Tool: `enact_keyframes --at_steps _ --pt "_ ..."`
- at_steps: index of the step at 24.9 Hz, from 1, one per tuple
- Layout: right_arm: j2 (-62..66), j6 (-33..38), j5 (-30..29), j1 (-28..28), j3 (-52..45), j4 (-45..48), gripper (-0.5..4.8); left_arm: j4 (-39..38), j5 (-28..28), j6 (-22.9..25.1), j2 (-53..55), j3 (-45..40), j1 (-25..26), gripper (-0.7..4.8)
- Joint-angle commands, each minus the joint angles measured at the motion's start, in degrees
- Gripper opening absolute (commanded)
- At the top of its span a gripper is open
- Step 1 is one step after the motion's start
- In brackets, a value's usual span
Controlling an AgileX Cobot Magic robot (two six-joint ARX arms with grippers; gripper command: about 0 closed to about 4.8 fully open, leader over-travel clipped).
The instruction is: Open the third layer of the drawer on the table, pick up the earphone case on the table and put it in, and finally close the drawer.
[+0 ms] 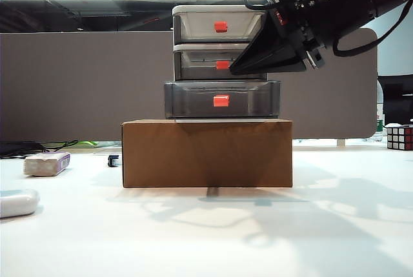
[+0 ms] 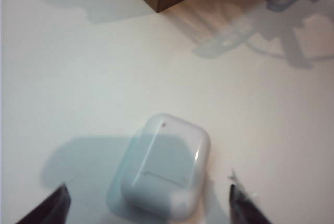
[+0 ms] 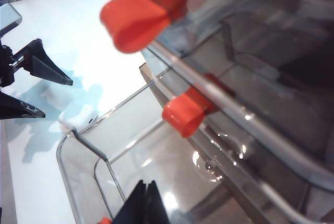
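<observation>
On the table (image 1: 206, 238) I count one earphone case (image 2: 162, 174), lying flat near its left edge. My left gripper (image 2: 148, 205) hangs low just short of it, jaws spread wide, neither tip touching it. One whitish block with a purple edge (image 1: 46, 163) sits farther back. Mid-table, one brown cardboard box (image 1: 206, 153) carries the drawer (image 1: 221, 64): three grey tiers, three red-orange handles. The third layer (image 1: 222, 99) is pulled out. My right gripper (image 3: 145, 203) hovers above that open tray in front of the middle tier, jaws pressed together, empty. One puzzle cube (image 1: 399, 137) stands at the right edge.
</observation>
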Motion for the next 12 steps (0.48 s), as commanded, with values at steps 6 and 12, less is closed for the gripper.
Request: enact_keyframes --at_steps 6,12 --pt "-0.22 -0.46 -0.28 0.00 0.28 1.05 -0.05 3.17 1.05 6.58 4.72 0.17 -1.62 4.79" --pt "-0.22 -0.74 -0.24 0.00 0.28 0.98 -0.05 6.95 -4.83 8.13 10.34 0.17 -7.30 4.79"
